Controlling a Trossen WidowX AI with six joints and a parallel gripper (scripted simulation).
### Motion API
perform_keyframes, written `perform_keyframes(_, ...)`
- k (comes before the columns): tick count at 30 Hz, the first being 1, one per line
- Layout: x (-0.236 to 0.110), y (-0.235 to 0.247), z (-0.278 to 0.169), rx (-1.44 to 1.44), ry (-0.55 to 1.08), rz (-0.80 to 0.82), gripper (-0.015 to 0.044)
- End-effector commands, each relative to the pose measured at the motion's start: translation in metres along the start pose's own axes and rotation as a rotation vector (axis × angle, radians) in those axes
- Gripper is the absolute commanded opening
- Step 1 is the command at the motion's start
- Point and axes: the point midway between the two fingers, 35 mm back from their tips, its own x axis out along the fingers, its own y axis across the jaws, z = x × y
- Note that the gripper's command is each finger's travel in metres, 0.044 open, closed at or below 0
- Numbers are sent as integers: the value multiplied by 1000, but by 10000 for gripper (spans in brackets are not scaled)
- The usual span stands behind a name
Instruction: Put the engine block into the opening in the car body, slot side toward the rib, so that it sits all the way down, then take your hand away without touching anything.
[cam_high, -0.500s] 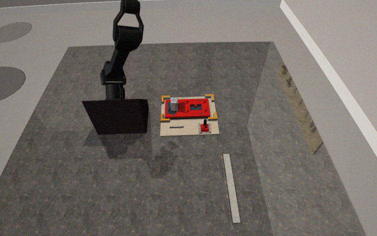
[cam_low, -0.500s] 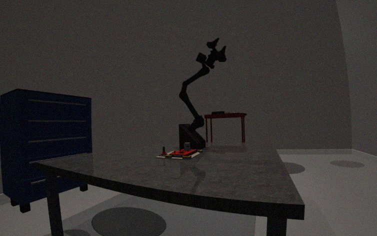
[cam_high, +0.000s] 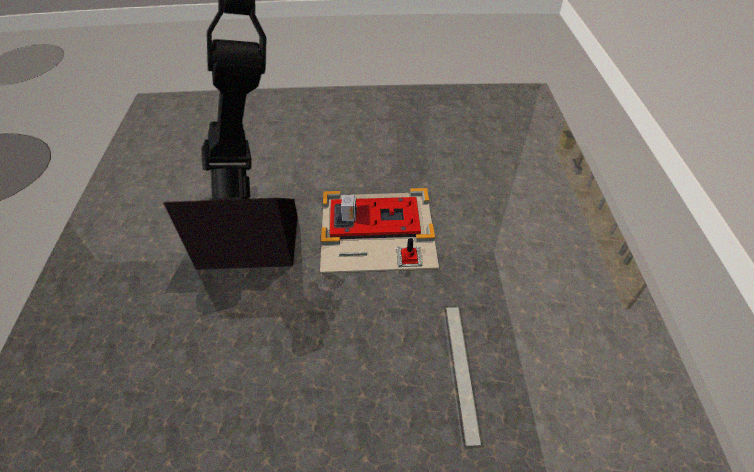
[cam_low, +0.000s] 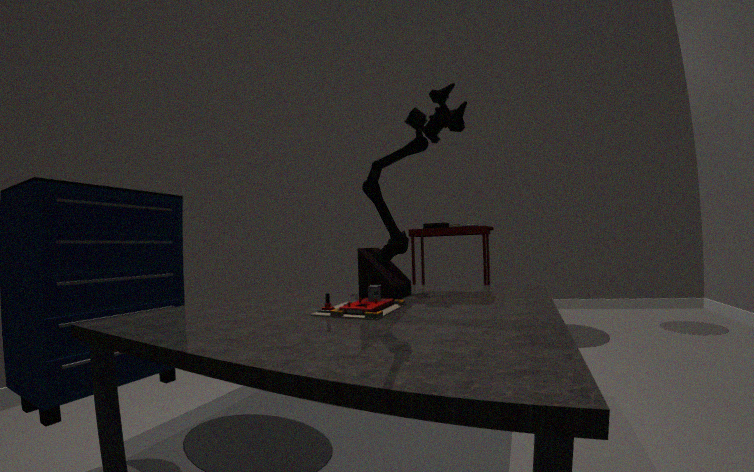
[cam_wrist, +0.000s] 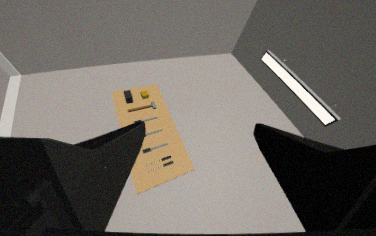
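Observation:
The red car body (cam_high: 364, 230) (cam_low: 364, 304) lies on a pale board between orange corner pieces. A silver-grey block (cam_high: 348, 208) (cam_low: 375, 292), probably the engine block, stands upright over the dark recess at the body's left end in the top view. Its top rises well above the body; its lower part, slot and seating depth cannot be made out. A smaller dark opening (cam_high: 383, 216) with a red tongue lies right of centre in the body. My gripper (cam_low: 460, 94) (cam_wrist: 200, 128) is open and empty, high above the table and away from the block, pointing up toward the wall.
A red piece with a black knob (cam_high: 410, 254) (cam_low: 327, 303) stands on the board (cam_high: 381, 263) beside a thin grey bar (cam_high: 353, 254). A pale strip (cam_high: 462, 375) on the table is a lamp's reflection. My arm's dark base block (cam_high: 239, 233) (cam_low: 383, 278) stands beside the board.

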Motion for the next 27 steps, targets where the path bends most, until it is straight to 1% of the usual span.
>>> perform_keyframes(1, -2, 13, 26, -43, -46, 14, 440)
perform_keyframes(16, -9, 73, 103, -198, -189, 93, 440)
perform_keyframes(21, -13, 93, 106, -166, -179, 148, 440)
perform_keyframes(27, -16, 127, 124, -220, -213, 208, 440)
